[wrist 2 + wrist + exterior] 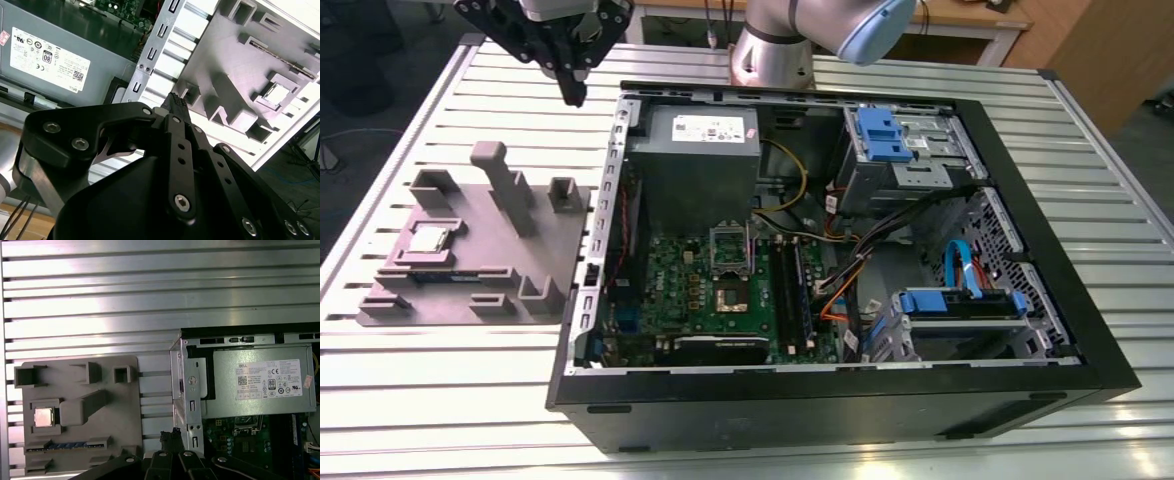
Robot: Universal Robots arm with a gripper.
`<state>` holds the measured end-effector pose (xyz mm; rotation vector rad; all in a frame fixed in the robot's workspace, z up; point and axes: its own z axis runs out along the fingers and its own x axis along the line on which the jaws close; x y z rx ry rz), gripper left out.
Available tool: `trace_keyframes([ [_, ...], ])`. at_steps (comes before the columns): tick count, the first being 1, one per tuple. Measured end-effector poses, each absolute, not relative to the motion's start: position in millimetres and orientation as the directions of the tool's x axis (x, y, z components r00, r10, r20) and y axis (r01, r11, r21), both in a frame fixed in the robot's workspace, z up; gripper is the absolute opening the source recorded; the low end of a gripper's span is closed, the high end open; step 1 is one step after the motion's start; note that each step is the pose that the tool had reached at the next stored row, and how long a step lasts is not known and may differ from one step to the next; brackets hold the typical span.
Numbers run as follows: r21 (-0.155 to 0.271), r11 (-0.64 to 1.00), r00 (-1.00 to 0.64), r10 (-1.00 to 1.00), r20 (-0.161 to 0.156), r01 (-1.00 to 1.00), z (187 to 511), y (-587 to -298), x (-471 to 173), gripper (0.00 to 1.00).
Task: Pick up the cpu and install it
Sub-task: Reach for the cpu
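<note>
One hand, closed on nothing, hovers over the desk beside the computer case corner. Well away from it, the cpu lies untouched in the grey holder. Pickup is not yet begun, and grasping needs the hand opened.

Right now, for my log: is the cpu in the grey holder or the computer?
In the holder: the cpu lies flat in a recess, beside the computer.
</note>
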<state>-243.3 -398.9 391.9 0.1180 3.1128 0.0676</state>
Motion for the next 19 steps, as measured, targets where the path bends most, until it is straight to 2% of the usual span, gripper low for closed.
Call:
trace_keyframes([
  [19,0.044,0.996,-0.997,0.076,-0.024,0.075,391.9,-398.9,-246.9,0.10],
])
